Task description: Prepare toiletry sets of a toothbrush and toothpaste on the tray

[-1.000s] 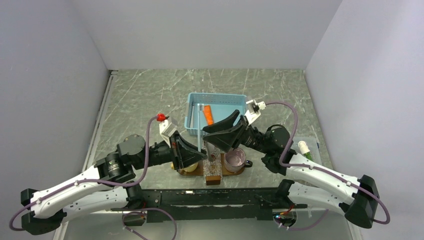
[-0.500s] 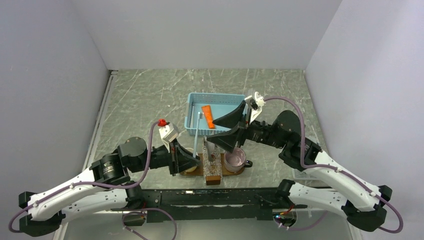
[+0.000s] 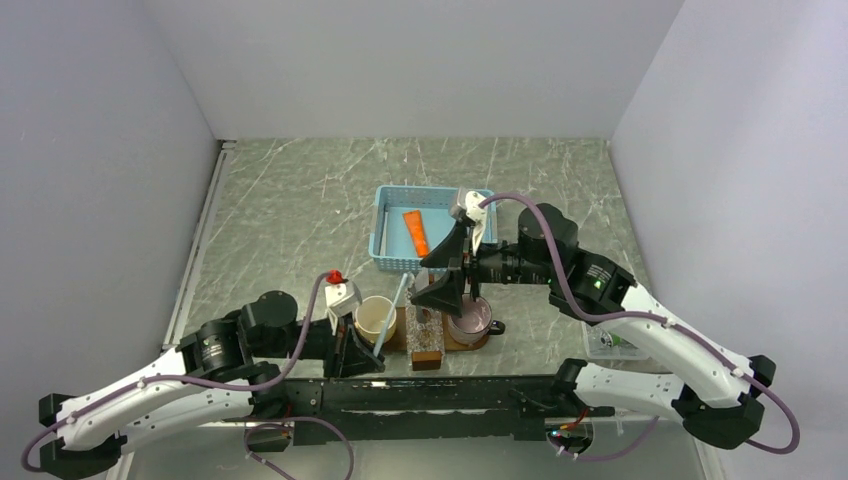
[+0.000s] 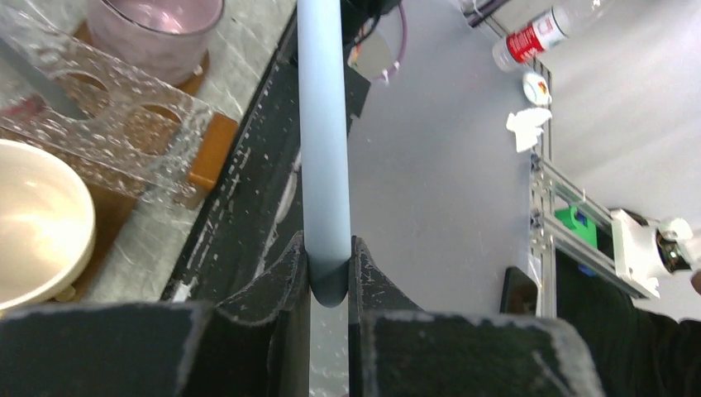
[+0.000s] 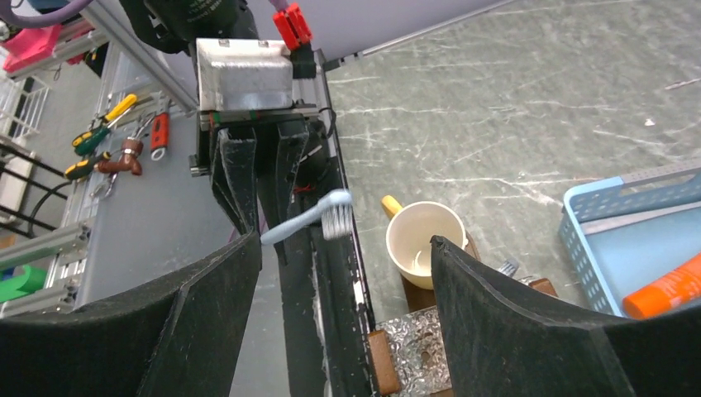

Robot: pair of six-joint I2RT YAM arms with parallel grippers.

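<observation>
The left gripper [image 4: 329, 269] is clamping the toothbrush [image 4: 322, 124] handle. The right gripper [image 3: 446, 272] is hovering wide open, empty, above the tray [image 3: 397, 330].

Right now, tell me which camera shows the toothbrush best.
Right wrist: the toothbrush shows handle and bristle head, held by the left end effector. The left wrist shows only its handle, clamped close up. The top view shows a thin blue sliver beside the cream cup.
</observation>
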